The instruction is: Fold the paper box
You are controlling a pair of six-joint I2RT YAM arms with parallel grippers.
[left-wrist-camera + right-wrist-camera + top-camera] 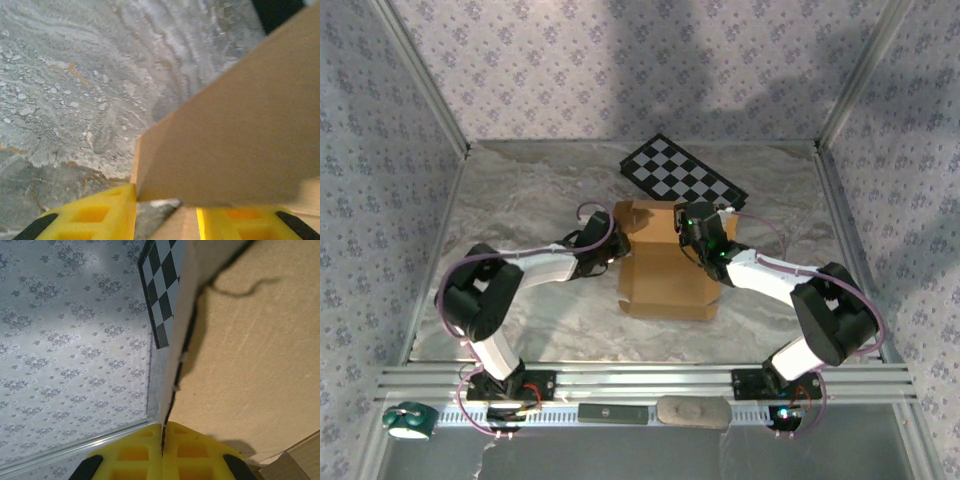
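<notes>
At the middle of the marbled table point(520, 210) lies the paper box point(668, 280), partly folded, its far end partly hidden under the right arm's wrist. The right gripper point(162, 429) is clamped tight on a thin upright wall of the box, with the checkered board point(161, 285) cut off behind it. The left gripper point(166, 202) sits at the box's left edge, its yellow fingers point(107, 210) parted either side of a blurred cardboard panel. Whether either one touches the panel is unclear.
</notes>
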